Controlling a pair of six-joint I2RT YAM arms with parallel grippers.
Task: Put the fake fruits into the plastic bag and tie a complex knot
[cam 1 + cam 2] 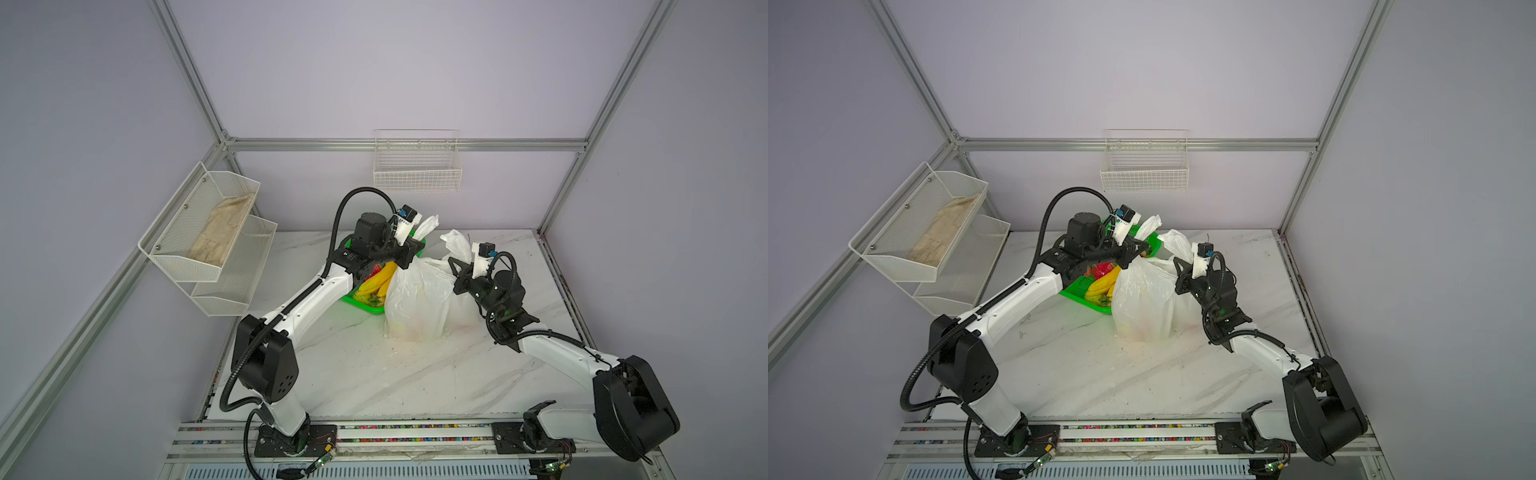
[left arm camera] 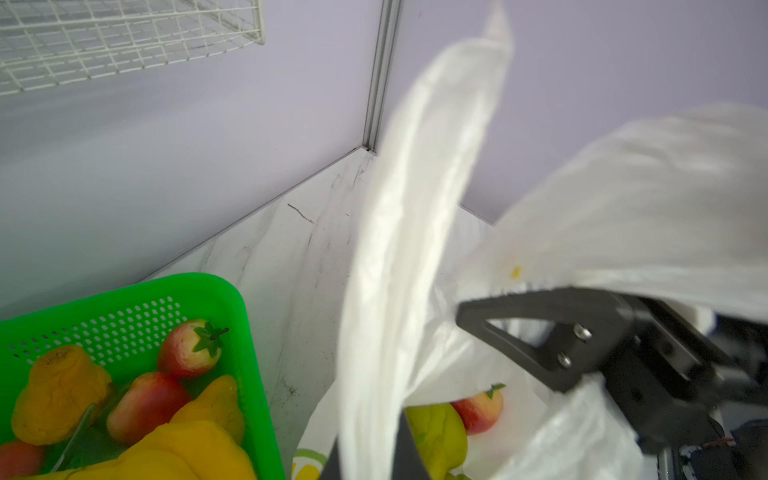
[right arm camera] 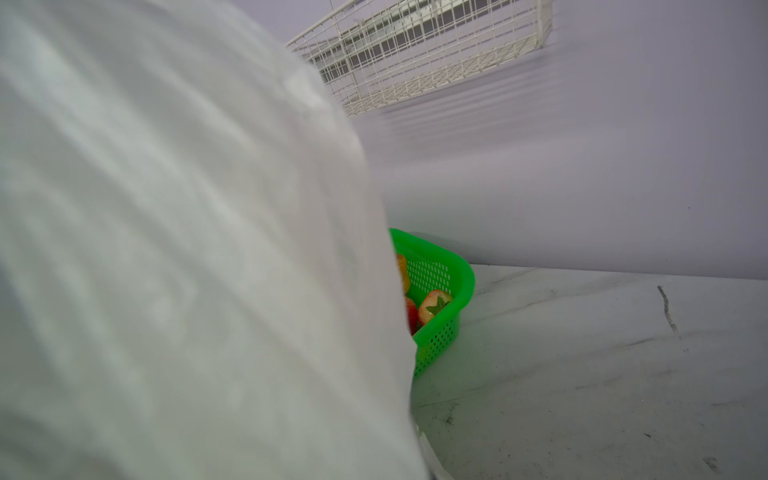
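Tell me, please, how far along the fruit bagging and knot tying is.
Done: some fruit sits in the bag. In hand: the left gripper and right gripper are each shut on a handle of the bag. Remaining: bananas lie in the basket, and the handles are untied.

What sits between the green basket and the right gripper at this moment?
The plastic bag, standing filled on the table: in both top views it separates the green basket from the right gripper at its gathered top.
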